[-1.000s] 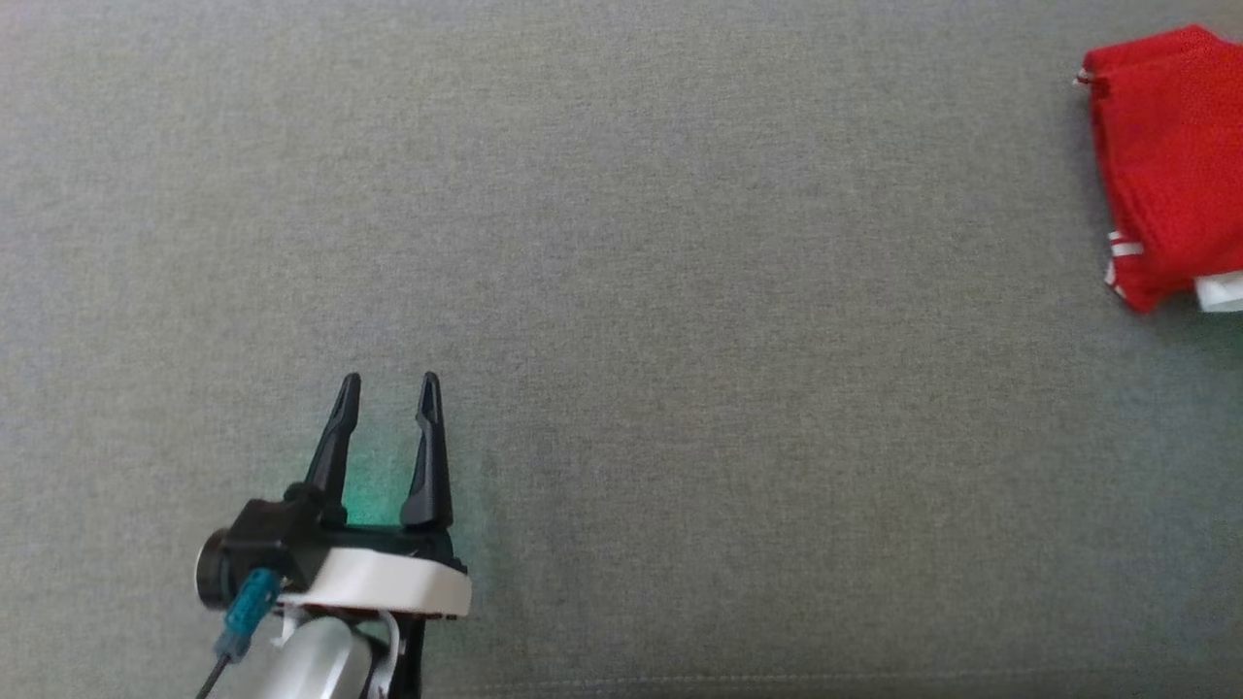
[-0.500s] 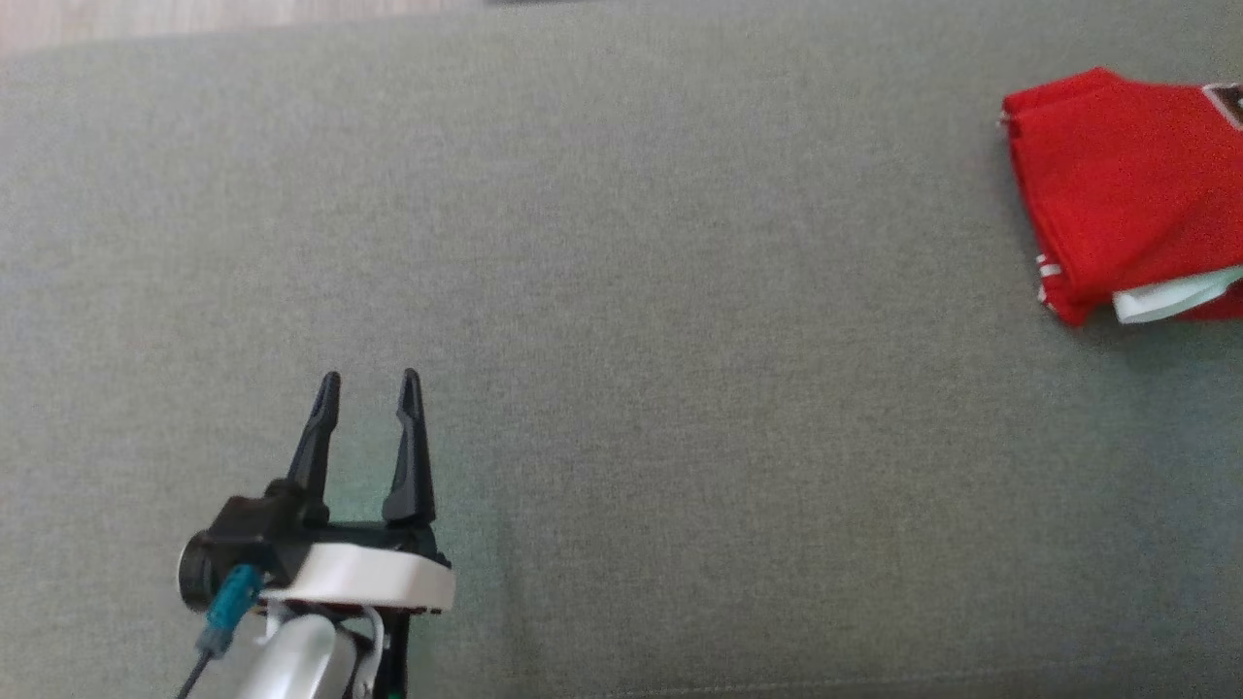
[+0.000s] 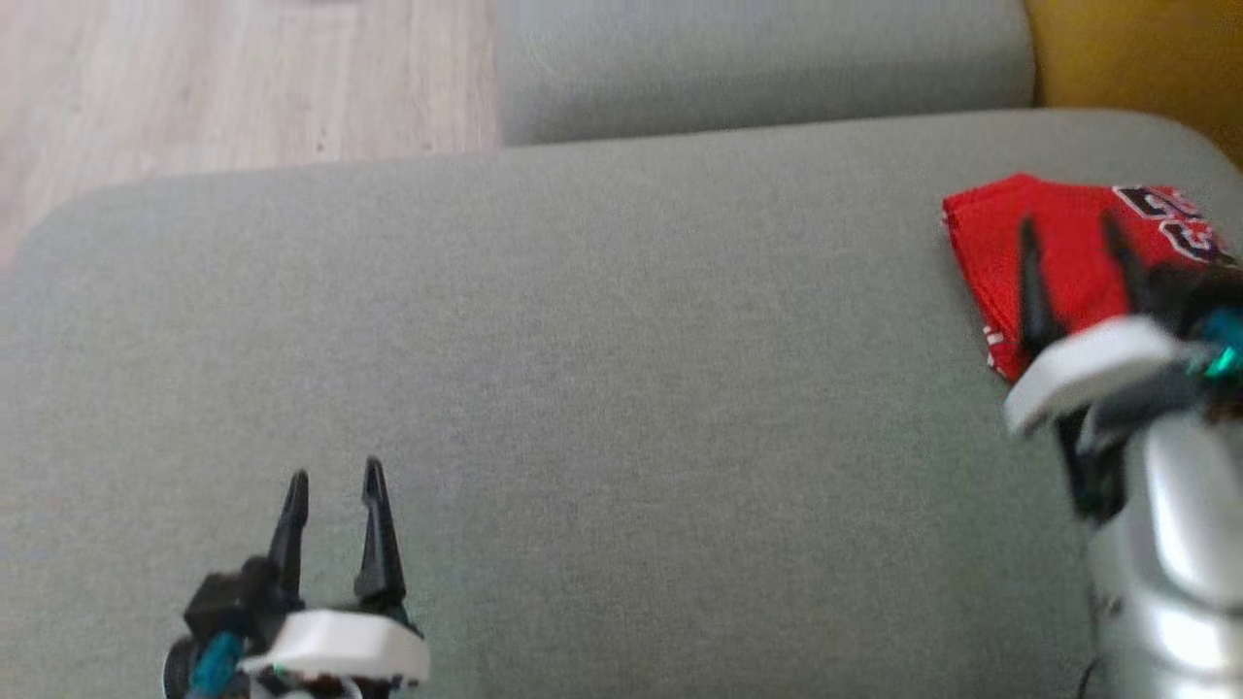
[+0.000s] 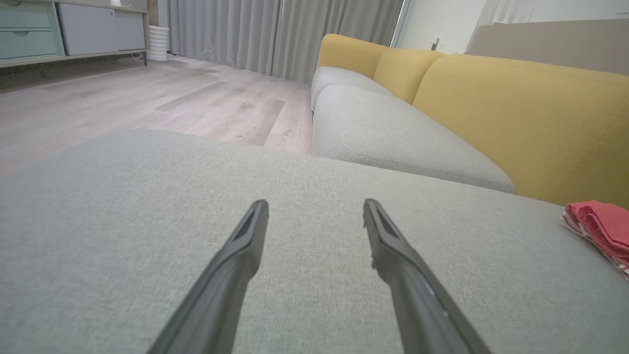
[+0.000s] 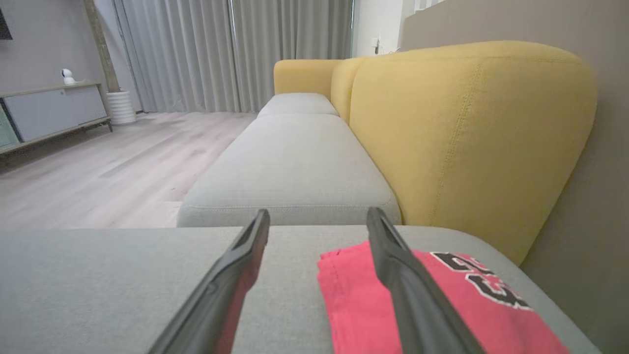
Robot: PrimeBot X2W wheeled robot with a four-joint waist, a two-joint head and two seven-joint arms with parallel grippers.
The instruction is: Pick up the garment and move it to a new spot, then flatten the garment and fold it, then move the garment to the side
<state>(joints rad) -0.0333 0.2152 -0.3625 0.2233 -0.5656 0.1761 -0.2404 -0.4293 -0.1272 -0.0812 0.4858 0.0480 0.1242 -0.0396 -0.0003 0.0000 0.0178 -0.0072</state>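
We locate the garment (image 3: 981,233), a red folded piece with black-and-white lettering, at the upper right of the head view, lying flat on the grey seat cushion (image 3: 621,340) close to that cushion's rounded far-right corner. In the right wrist view the garment (image 5: 496,319) occupies the lower right of the frame, and in the left wrist view it (image 4: 602,228) shows at the right edge as a stack of red layers with a white-striped hem. The right gripper (image 3: 1066,223) stands over the garment with its jaws spread and nothing between them. Its own camera shows the right gripper (image 5: 318,211) with one finger crossing in front of the red cloth and the other over bare cushion just beside the garment's edge. We cannot tell whether the fingertips touch the fabric. The left gripper (image 3: 334,471) sits at the lower left of the head view, well apart from the garment, likewise released and empty. In its own view the left gripper (image 4: 315,202) points across bare grey cushion. Beyond the cushion we note a second grey seat (image 3: 757,68), a yellow backrest (image 5: 467,132), a pale wooden floor (image 3: 243,78) and grey curtains (image 5: 221,54).
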